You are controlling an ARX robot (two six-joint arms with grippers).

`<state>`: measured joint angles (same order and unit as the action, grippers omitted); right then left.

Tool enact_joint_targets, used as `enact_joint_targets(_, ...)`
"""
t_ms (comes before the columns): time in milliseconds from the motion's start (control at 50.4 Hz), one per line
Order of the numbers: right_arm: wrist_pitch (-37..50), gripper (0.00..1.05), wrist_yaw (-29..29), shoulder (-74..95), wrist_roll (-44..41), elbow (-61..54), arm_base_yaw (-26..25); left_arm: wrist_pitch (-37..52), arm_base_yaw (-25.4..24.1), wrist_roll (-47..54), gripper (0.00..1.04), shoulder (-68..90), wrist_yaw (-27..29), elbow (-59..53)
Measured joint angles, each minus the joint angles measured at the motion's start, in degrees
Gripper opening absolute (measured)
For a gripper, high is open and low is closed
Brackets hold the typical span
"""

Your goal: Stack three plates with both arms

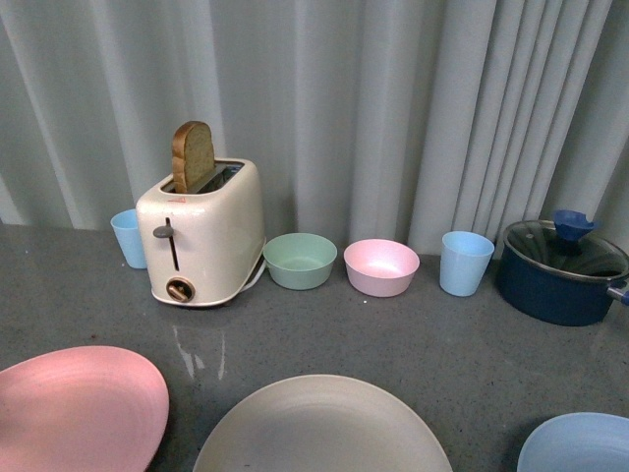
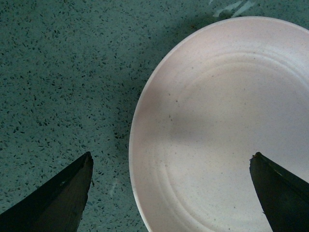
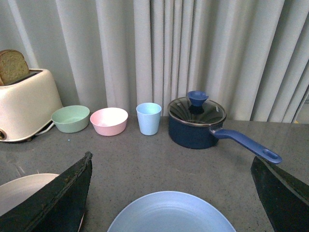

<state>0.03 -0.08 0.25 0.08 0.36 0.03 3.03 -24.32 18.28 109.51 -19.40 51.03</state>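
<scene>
Three plates lay flat on the grey worktop point(image 1: 442, 344), hollow sides up, all cut by the front view's near edge: pink plate point(image 1: 74, 408) at 7 o'clock, beige plate point(image 1: 319, 428) at 6, blue plate point(image 1: 580, 444) at 5, each apart from the next w/ bare worktop between. Being round, none showed a long axis or heading. Left claw point(image 2: 169, 193) hung released above the pink plate's rim, one finger over worktop, the other over the plate, gripping nothing. Right claw point(image 3: 169, 198) was likewise spread wide above the blue plate, nothing btwn its fingers. Along the back by the curtain point(image 1: 393, 98), approx 10 to 2 o'clock: a small blue cup point(image 1: 128, 238) partly behind the toaster point(image 1: 201, 236), which held a brown bread slice point(image 1: 194, 155) standing up out of one slot; green bowl point(image 1: 300, 260) and pink bowl point(image 1: 380, 266) side by side, insides bare; a second blue cup point(image 1: 465, 263), contents not discernible; then a dark blue pot point(image 1: 560, 275) w/ glass lid point(image 1: 565, 248) on, blue knob up top, handle out toward 3 o'clock.
</scene>
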Motion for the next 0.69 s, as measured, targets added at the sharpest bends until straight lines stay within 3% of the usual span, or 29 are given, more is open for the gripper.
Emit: enact_joint_targets(694,0.0,0.97,0.0,0.0,0.0,0.0,0.0,0.1,-0.2,1.1,0.98,3.5,4.6,0.8)
